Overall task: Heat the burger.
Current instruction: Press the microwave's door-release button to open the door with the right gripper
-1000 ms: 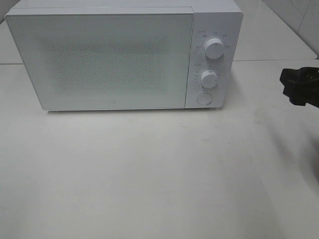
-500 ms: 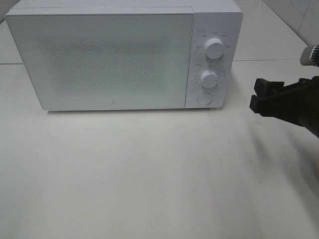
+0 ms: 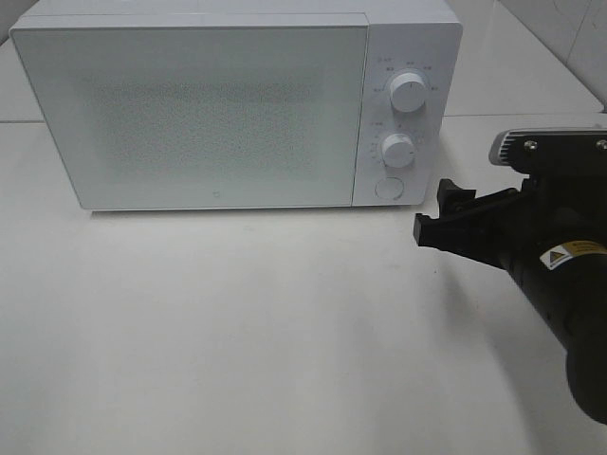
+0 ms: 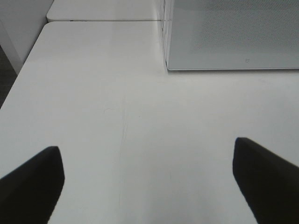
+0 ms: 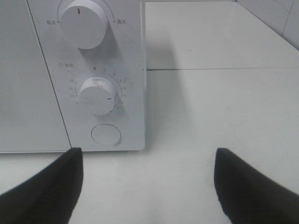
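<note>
Speckling veils microwave (image 3: pixel 204 114) interior near right claw (image 3: pixel 433 210).

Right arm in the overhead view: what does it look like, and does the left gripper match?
The right arm is a black rounded tube bearing a yellow-and-white warning sticker, with a grey screwed plate above it. The right gripper is black and blocky; the left gripper looks equally black.
</note>
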Robot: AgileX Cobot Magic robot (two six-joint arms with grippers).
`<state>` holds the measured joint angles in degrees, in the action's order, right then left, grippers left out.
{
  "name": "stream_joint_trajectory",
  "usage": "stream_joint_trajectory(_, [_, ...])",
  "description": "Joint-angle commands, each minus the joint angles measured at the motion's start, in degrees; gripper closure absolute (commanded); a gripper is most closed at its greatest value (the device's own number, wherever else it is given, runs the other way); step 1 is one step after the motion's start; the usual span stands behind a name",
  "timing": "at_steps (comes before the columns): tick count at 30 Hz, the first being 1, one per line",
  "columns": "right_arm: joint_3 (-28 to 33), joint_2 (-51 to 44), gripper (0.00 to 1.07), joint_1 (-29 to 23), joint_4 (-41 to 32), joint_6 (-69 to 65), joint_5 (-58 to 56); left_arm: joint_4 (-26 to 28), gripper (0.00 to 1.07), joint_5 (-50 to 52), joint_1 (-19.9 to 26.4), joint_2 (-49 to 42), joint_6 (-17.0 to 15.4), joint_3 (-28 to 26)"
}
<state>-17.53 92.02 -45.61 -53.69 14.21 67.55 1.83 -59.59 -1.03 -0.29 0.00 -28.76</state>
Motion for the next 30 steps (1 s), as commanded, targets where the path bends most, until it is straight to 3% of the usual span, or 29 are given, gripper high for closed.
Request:
stream_joint_trajectory(1, [-2.18, 2.18, 0.32, -1.78, -2.12, 0.63, 1.15, 0.23, 0.17, 0.17, 0.29, -1.15, 0.0, 0.17])
stream_joint_trajectory(12, [-7.28, 8.82, 0.32, -2.75, -2.29, 0.63, 0.63, 0.23, 0.17, 0.17, 0.29, -1.15, 0.0, 0.17])
stream_joint_trajectory(22, [-7.33, 9.4, 0.32, -2.75, -2.01, -1.09, 0.17, 0.23, 0.17, 0.17, 0.29, -1.15, 0.0, 0.17])
stream_joint_trajectory(30, [-7.33, 9.4, 0.32, -2.75, -2.01, -21.2, 0.11, 0.23, 0.17, 0.17, 0.29, -1.15, 0.0, 0.17])
